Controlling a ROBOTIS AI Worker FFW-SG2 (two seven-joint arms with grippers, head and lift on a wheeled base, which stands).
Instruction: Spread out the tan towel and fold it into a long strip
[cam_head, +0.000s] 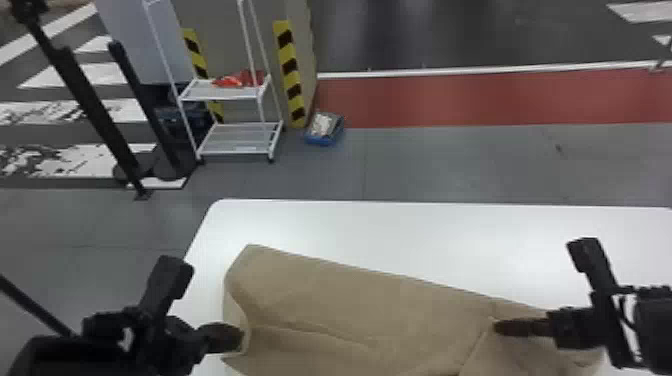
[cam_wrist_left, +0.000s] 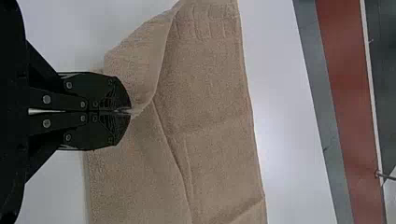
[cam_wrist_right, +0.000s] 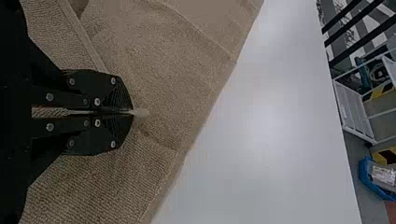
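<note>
The tan towel (cam_head: 370, 300) lies creased over the table's front part, its left end curling up beside my left gripper (cam_head: 235, 337). In the left wrist view my left gripper (cam_wrist_left: 130, 111) is shut on an edge of the towel (cam_wrist_left: 210, 88), and a raised fold runs off from the fingertips. At the towel's right part is my right gripper (cam_head: 500, 327). The right wrist view has my right gripper (cam_wrist_right: 132, 112) shut on the towel (cam_wrist_right: 163, 60), with a small pale tab (cam_wrist_right: 141, 113) at its tips. Creases run across the cloth near both grippers.
The white table (cam_head: 400, 230) stretches beyond the towel's far edge. On the floor behind stand a white wheeled rack (cam_head: 240, 137), a blue bin (cam_head: 325, 129) and, farther left, black posts (cam_head: 90, 105).
</note>
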